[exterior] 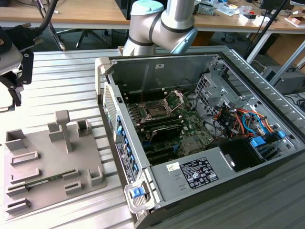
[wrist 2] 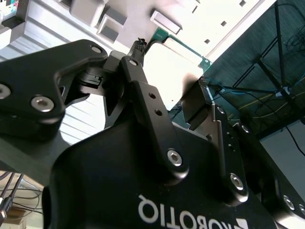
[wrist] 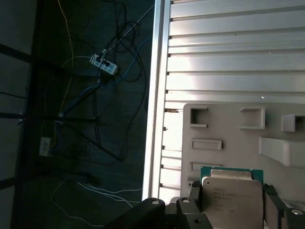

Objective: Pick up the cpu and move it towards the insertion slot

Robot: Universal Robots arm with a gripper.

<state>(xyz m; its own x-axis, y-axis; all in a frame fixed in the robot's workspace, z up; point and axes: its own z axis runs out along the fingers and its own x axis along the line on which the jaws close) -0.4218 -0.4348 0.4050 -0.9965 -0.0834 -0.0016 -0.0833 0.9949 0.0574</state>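
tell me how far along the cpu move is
Done: the gripper holds the cpu clear of the grey tray. In hand: it hangs at the exterior view's left. Left: the insertion slot in the open case is far off, unfilled.

Clearance: hand (wrist 2: 167,78) to insertion slot (exterior: 156,109).
Hand, gripping cpu (wrist: 233,198), has open air over the ribbed desk (exterior: 66,76); tray posts (exterior: 62,125) stand nearby, case wall (exterior: 110,102) rises between. Slot lies open from above, load plate (exterior: 175,98) tilted up.

Cpu (wrist: 232,202): silver square, green rim, held off the bench (exterior: 71,81). Insertion slot (exterior: 155,110): dark, plate raised, on green board (exterior: 190,129).
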